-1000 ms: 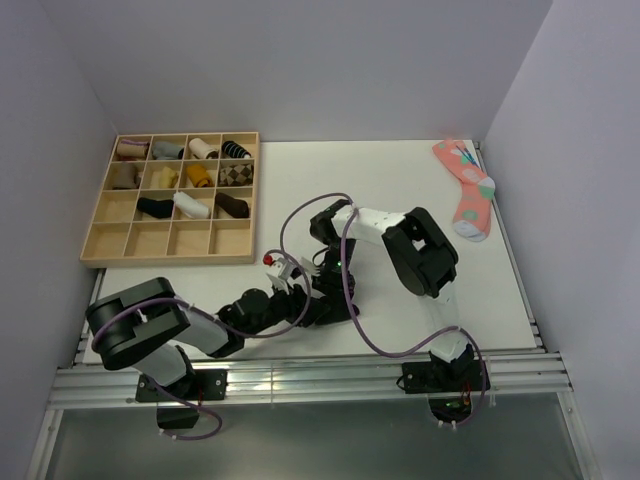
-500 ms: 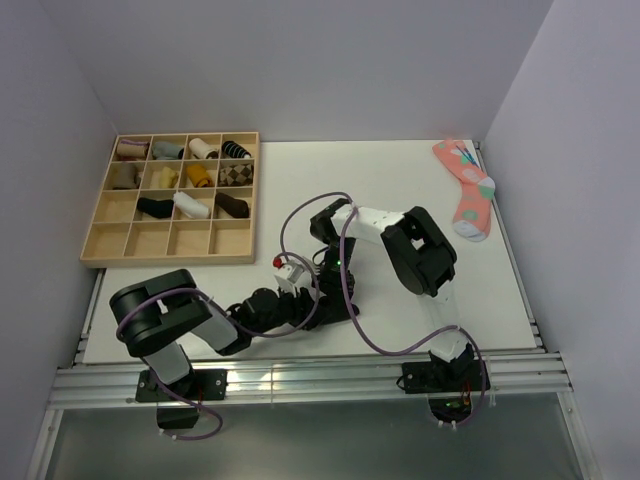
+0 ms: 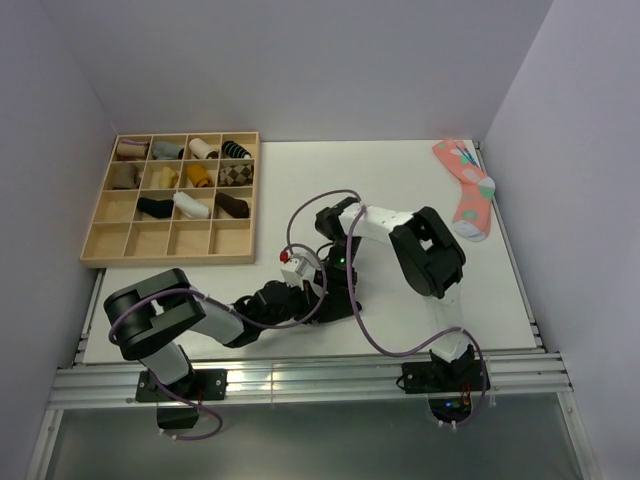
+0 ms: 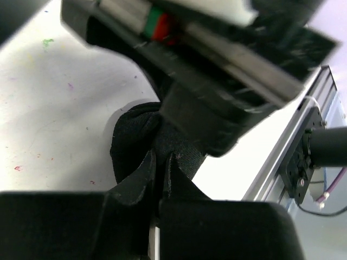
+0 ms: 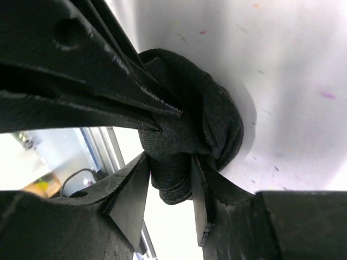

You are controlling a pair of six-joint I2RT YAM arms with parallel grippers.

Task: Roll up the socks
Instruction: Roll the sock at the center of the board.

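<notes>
Clamping the same bundle from opposite sides, both sets of jaws hold the black sock (image 5: 200, 114). The right jaws are about a third open around a fold at its lower edge. The left jaws, seen from the left wrist, are narrowed to a slit with a tuck of fabric caught between them. The sock is a loose, half-wound lump resting on the bench (image 3: 300, 170), toward the near side at the middle, directly under the two wrists.

The likeliest failure, I judge, is the roll springing open: the knit is soft and thick, each grip has only a fold, and a release or pull by either side could let the layers slide apart. The second risk is contact between the arms, since the fingers of one sit almost against the housing of the other with little room to turn.

A purple cable (image 3: 300, 215) loops just beside the wrists and could snag. From above, the arms hide the sock. The pink sock (image 3: 467, 190) lies flat in the far right corner, well apart. The wooden tray (image 3: 170, 257) with rolled socks (image 3: 190, 175) sits far left, out of the way.
</notes>
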